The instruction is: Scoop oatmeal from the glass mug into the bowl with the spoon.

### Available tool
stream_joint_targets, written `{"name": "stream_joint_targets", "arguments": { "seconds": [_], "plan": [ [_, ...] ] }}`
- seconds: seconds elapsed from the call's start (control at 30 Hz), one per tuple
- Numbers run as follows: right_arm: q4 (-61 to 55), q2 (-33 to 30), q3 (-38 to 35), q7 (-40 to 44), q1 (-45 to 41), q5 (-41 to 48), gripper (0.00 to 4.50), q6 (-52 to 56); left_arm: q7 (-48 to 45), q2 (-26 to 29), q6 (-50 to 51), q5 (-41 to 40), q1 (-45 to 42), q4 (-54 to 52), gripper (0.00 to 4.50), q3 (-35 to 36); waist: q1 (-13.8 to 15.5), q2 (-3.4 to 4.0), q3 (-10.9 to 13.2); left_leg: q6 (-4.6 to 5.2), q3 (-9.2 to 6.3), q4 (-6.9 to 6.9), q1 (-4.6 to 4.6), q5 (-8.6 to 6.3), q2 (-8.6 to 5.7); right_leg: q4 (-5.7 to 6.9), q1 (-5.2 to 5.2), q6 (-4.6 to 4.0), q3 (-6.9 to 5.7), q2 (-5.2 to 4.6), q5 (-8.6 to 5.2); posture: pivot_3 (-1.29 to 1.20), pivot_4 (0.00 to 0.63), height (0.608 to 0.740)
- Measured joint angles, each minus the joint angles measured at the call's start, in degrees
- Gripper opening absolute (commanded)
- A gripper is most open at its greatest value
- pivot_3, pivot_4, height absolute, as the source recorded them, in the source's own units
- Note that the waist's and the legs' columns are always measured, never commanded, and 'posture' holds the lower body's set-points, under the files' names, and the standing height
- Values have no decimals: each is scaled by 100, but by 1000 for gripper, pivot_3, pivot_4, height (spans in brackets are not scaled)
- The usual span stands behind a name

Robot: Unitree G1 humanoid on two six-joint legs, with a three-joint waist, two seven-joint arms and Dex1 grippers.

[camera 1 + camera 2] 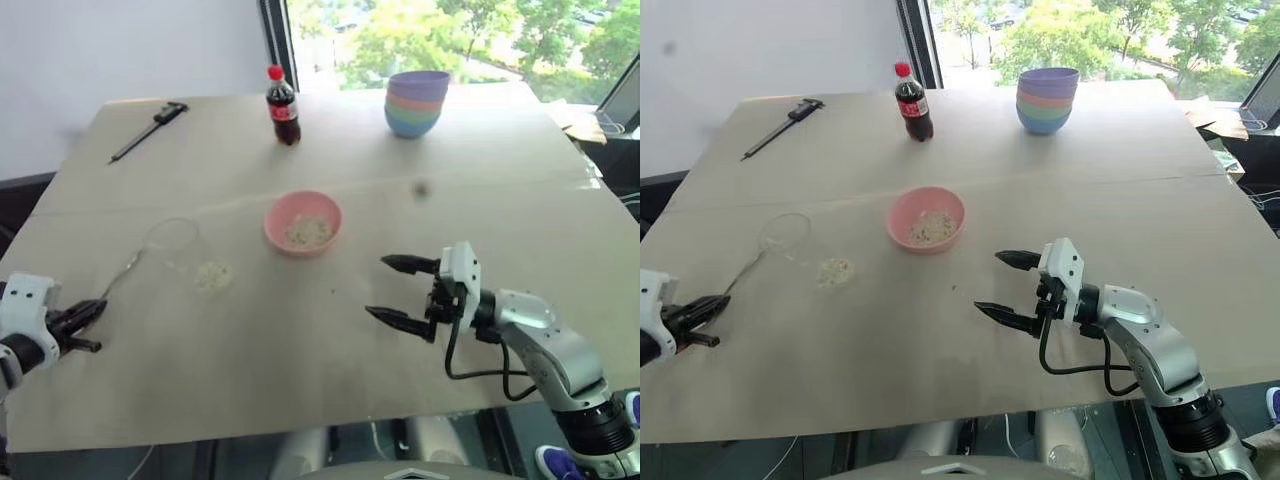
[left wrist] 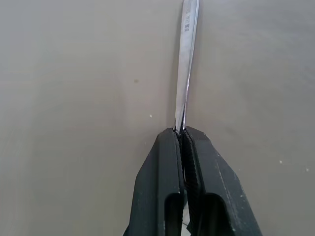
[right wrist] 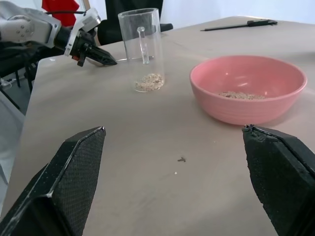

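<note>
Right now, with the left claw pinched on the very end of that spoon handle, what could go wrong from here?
1. The left claw is shut on only the tip of the long, thin silver metal spoon, so the spoon may swivel or slip when lifted.
2. The tall clear glass mug is narrow and upright, with little pale oatmeal left at its bottom; digging for it might tip the mug.
3. The shallow pink plastic bowl sits apart from the mug, so flakes could spill on the way.

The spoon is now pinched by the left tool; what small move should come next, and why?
Probably lift the spoon slightly and steer its bowl end into the mug. The left tool is shut on the handle end, oatmeal remains in the mug, and the bowl holds only a little.
</note>
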Motion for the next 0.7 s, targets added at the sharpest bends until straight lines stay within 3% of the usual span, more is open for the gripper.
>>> {"name": "stream_joint_targets", "arguments": {
  "seconds": [0.3, 0.47, 0.6, 0.7],
  "plan": [
    [108, -29, 21, 247, -134, 40, 4500, 8, 292, -2150, 166, -989, 2917, -3779, 17, 948, 36, -39, -1, 8, -1, -7, -36, -8, 2, -34, -13, -9, 9, -24, -5, 0, 150, 740],
    [291, -9, 36, 419, -201, 42, 4500, 7, 105, -2794, -8, -1096, 4247, -4939, 17, 1125, 160, -52, -1, 8, -16, 0, -42, -7, 5, -49, -7, -26, -27, -26, -15, 0, 150, 740],
    [366, 96, 40, 437, -289, 94, 4500, 31, 108, -3280, -503, -923, 4601, -5661, 17, 1107, 210, -52, 8, 9, -30, 12, -46, -6, 3, -58, 5, -24, -49, -25, -16, 0, 150, 740],
    [399, 208, 39, 412, -381, 180, 4500, 161, 248, -3425, -656, -672, 4561, -6222, 17, 632, 211, -52, 9, 10, -29, 15, -44, -6, 0, -59, 15, -23, -52, -18, -16, 0, 150, 740]
  ]
}}
